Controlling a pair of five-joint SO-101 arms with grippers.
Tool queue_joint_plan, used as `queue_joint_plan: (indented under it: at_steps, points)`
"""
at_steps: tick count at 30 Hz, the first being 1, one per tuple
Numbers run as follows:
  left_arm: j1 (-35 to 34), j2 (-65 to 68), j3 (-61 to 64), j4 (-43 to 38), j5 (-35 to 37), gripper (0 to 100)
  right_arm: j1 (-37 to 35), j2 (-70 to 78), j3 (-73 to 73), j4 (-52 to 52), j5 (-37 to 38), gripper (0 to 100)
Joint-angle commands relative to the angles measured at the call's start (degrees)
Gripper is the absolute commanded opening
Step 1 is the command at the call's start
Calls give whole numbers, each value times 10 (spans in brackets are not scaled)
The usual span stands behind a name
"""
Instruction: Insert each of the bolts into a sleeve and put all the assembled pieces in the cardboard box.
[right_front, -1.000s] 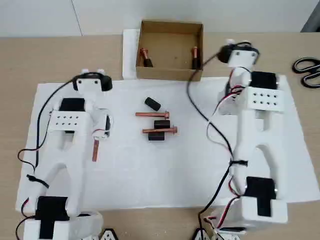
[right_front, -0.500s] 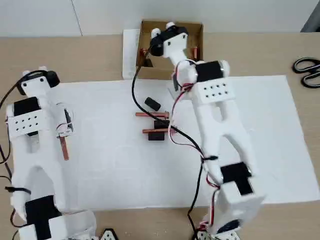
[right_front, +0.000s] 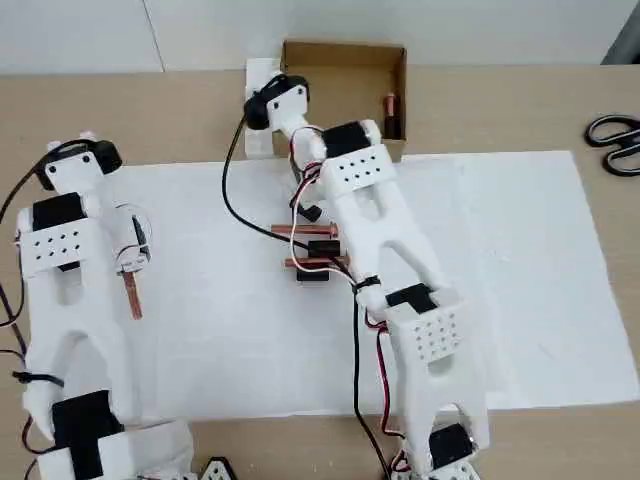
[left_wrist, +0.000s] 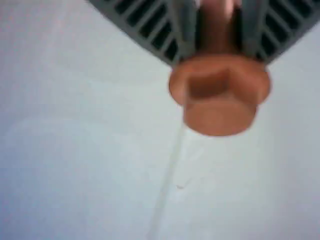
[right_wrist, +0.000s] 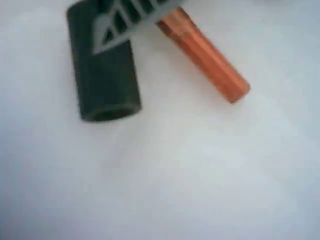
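Note:
My left gripper hangs over the left part of the white sheet, shut on a copper bolt. The left wrist view has the bolt's hex head sticking out below the gripper. My right gripper is at the sheet's middle, over a black sleeve. In the right wrist view that sleeve lies beside a bolt's shank. Two more bolts and two sleeves lie under the right arm. Two assembled pieces rest in the cardboard box.
Scissors lie at the table's far right edge. A white block stands against the box's left wall. The right arm's cables loop over the sheet beside the loose parts.
The right arm swung from the box's right side, across the box, down to the sleeve at the sheet's middle. The left arm carried its bolt to the left, then stayed put.

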Motion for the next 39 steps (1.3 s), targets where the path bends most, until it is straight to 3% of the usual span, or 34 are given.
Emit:
queue_joint_plan:
  at_steps: [1, 11, 39]
  points:
    - [4, -11, -22, -11, 2, 6, -6, 18, -52, -7, 0, 225]
    - [4, -11, -10, -17, 2, 6, -7, 80, -78, -7, -12, 225]
    - [4, -11, -10, -18, 2, 6, -39, 69, -97, 44, -25, 225]
